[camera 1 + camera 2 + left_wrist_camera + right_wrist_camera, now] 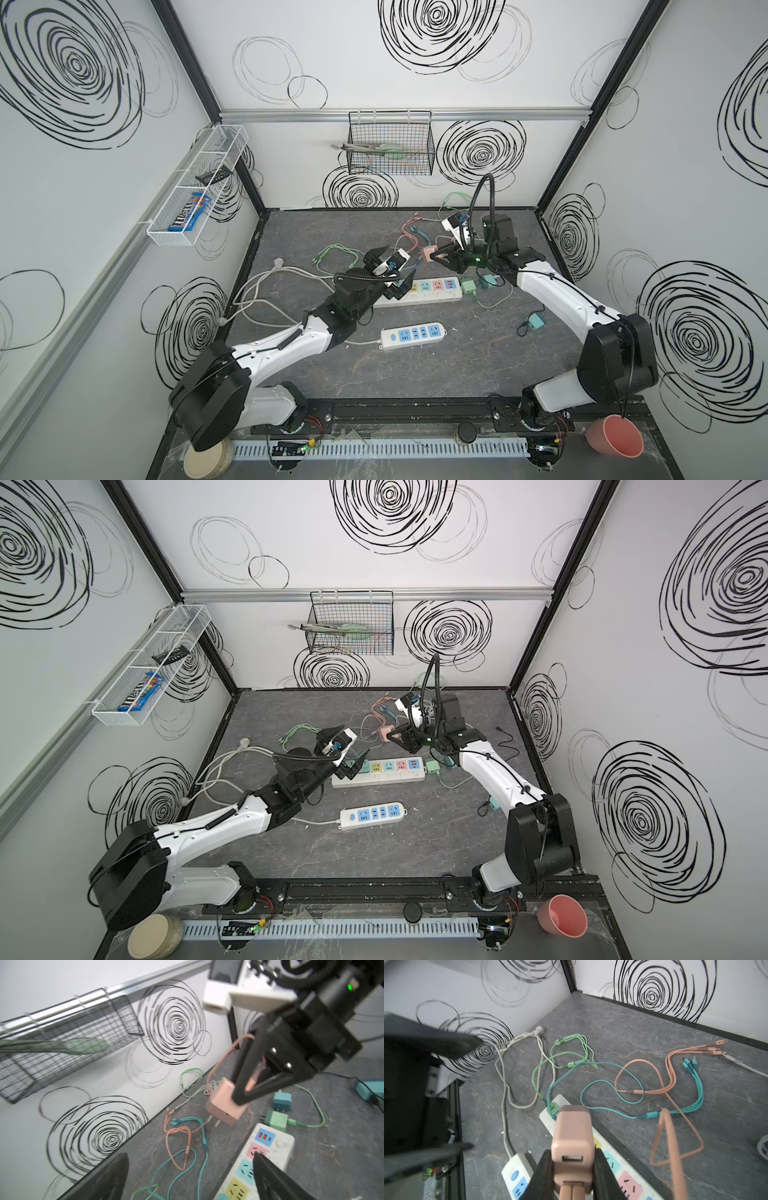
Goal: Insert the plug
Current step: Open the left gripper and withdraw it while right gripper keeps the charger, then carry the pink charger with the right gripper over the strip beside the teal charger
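Note:
A pink plug [428, 252] [387, 731] [223, 1103] [572, 1134] hangs in the air with my right gripper [437, 256] [395, 737] [239, 1099] [572, 1154] shut on its sides. Its pink cable [668, 1147] trails off behind. The plug sits just behind the white power strip with coloured sockets [446, 296] [409, 776] [286, 1142] [630, 1185], apart from it, and its prongs are bare in the left wrist view. My left gripper [401, 259] [355, 739] [190, 1154] stands open and empty over the strip's left end.
A second strip with blue sockets [413, 334] [372, 814] [517, 1172] lies nearer the front. A green charger [468, 286] [276, 1121] and a teal one [488, 280] [282, 1101] lie at the strip's right end. Loose green, teal and pink cables cover the back of the table.

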Controlling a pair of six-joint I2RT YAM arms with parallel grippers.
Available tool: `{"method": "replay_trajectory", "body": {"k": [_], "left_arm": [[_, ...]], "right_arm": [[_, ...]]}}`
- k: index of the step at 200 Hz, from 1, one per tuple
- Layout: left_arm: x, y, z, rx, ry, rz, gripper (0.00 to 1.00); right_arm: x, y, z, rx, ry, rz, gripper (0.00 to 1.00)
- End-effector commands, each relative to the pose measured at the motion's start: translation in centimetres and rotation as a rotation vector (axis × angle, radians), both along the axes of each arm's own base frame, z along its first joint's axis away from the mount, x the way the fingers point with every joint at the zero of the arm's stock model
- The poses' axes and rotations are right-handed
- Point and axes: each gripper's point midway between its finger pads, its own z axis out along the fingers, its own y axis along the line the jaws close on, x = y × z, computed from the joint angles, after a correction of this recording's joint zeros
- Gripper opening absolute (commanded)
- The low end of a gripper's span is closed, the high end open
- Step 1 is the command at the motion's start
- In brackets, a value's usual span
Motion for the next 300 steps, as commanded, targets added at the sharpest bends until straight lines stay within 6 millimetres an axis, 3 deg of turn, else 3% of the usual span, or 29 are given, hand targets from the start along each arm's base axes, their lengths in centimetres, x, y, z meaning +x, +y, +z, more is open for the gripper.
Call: {"method": "replay_trajectory", "body": {"k": [1, 31, 51, 67, 81, 97, 106, 114, 140, 160, 192, 225, 266, 300], "left_arm": [[1.0, 4.6, 2.3, -0.118, -0.015, 0.209, 0.96], [1.1, 8.3, 3.5, -0.167, -0.005, 0.341, 0.96], [1.0, 10.4, 4.4, -0.233, 0.015, 0.373, 0.96], [0.8, 11.7, 5.0, -0.264, 0.015, 0.39, 0.96], [0.6, 12.8, 5.6, -0.271, 0.007, 0.416, 0.96], [0.4, 13.8, 6.1, -0.264, 0.0, 0.444, 0.96], [0.4, 14.3, 6.1, -0.257, 0.002, 0.465, 0.96], [0.3, 14.8, 6.2, -0.255, 0.006, 0.479, 0.96], [0.3, 15.9, 6.2, -0.246, 0.021, 0.506, 0.96], [0.2, 16.5, 6.4, -0.24, 0.029, 0.502, 0.96], [0.1, 17.2, 6.4, -0.245, 0.025, 0.506, 0.96], [0.1, 17.2, 5.9, -0.229, 0.042, 0.508, 0.96], [-0.2, 17.6, 5.4, -0.222, 0.043, 0.514, 0.96], [0.0, 17.6, 5.0, -0.217, 0.054, 0.513, 0.96]], "right_arm": [[0.7, 0.1, -1.8, -0.153, -0.084, 0.081, 0.0], [3.2, 0.5, -2.9, -0.245, -0.138, 0.127, 0.0], [6.8, 0.9, -2.1, -0.307, -0.22, 0.123, 0.0], [10.7, 1.7, 0.1, -0.338, -0.335, 0.123, 0.0], [15.0, 2.4, 3.6, -0.334, -0.429, 0.086, 0.0], [17.3, 3.8, 7.0, -0.309, -0.474, 0.108, 0.0], [17.0, 4.8, 7.7, -0.292, -0.486, 0.167, 0.0], [16.3, 5.5, 7.1, -0.289, -0.478, 0.217, 0.0], [13.1, 5.7, 0.4, -0.419, -0.427, 0.382, 0.0], [11.3, 5.0, -2.5, -0.488, -0.382, 0.457, 0.0], [7.9, 4.1, -4.5, -0.506, -0.285, 0.593, 0.0], [5.6, 3.8, -5.8, -0.526, -0.21, 0.656, 0.0], [3.9, 2.4, -8.1, -0.681, -0.12, 0.683, 0.0], [2.1, 2.7, -9.2, -0.762, -0.106, 0.712, 0.0]]}}
